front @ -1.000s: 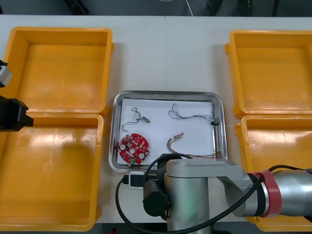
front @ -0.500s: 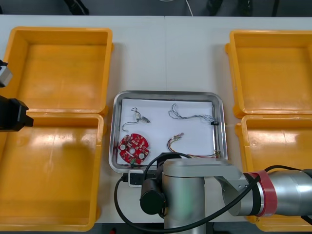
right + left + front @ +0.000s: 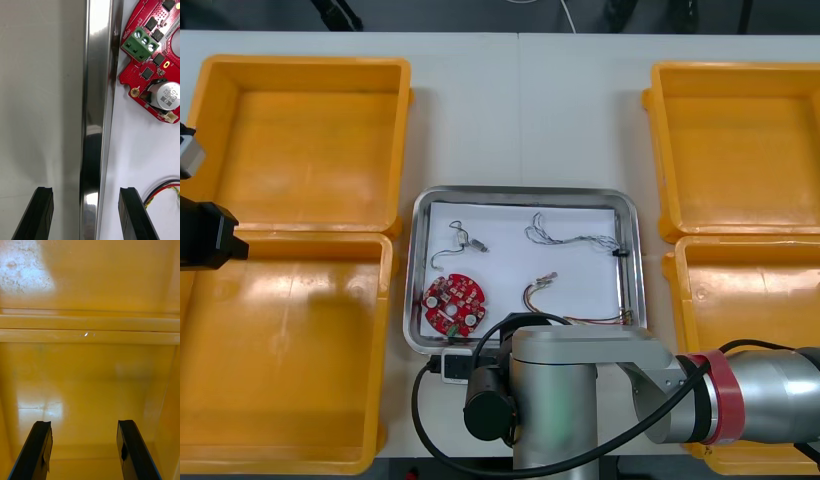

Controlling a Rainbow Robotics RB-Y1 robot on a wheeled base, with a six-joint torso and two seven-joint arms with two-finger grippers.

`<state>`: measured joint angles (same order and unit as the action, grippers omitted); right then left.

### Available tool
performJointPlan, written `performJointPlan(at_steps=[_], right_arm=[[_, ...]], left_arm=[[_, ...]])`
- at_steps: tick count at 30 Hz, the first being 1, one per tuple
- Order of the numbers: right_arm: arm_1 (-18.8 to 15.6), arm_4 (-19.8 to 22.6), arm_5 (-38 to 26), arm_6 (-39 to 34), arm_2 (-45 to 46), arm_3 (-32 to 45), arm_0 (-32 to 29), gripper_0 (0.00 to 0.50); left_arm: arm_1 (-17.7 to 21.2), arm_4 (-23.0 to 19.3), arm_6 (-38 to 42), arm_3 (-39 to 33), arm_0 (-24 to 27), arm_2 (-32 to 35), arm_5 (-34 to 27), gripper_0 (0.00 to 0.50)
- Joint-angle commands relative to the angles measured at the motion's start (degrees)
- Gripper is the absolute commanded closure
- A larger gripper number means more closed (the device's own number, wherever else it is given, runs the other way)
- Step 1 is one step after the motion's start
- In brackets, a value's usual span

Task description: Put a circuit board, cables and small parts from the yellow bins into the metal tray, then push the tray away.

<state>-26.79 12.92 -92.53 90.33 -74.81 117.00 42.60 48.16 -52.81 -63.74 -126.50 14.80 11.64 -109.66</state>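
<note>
At the near edge of the table [image 3: 520,120], centre: we find the right gripper [image 3: 85,191] low over the near rim of the metal tray [image 3: 520,192]. Its fingers [image 3: 42,210] stand well apart and grip nothing. The shiny rim runs between them, one finger over the bare table, the other over the tray's white inside. Whether either finger touches the rim we cannot tell.

Tray sits mid-table between the yellow bins [image 3: 305,65], two per side. Contents as we log them:
- Round red circuit board [image 3: 454,305]: flat in the near left corner, a little beyond the right gripper's inner finger in the wrist view.
- Red and yellow cable [image 3: 532,290]: to the board's right, toward the near rim, with one loop close beside that inner finger.
- Black cable [image 3: 455,240]: curled beyond the board.
- Twisted blue and white cable [image 3: 570,238]: in the far right part.

Left arm [image 3: 205,235] is parked at the table's left edge, over the line where the two left bins meet. Left gripper [image 3: 84,425] hangs wide open, holding nothing, above a bare bin floor. The two bins' rims lie side by side beyond its fingertips.
</note>
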Motion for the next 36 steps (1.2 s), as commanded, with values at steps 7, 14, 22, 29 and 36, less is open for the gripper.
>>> performJointPlan(at_steps=[7,14,22,29,36], right_arm=[[0.8,-0.5,-0.2,-0.2,-1.0,2.5,-0.5,0.150],[0.7,-0.9,-0.3,-0.6,-1.0,2.7,-0.5,0.499],[0.7,-1.8,-0.2,-0.6,-1.0,2.7,-0.4,0.500],[0.4,-2.8,0.1,-0.6,-1.0,2.7,-0.3,0.500],[-0.7,-3.2,0.8,-0.6,-0.9,2.7,0.7,0.500]], left_arm=[[2.5,-0.5,-4.1,-1.6,-0.6,1.6,-0.3,0.000],[2.5,-0.5,-4.1,-1.6,-0.6,1.6,-0.3,0.000],[2.5,-0.5,-4.1,-1.6,-0.6,1.6,-0.3,0.000],[2.5,-0.5,-4.1,-1.6,-0.6,1.6,-0.3,0.000],[2.5,-0.5,-4.1,-1.6,-0.6,1.6,-0.3,0.000]])
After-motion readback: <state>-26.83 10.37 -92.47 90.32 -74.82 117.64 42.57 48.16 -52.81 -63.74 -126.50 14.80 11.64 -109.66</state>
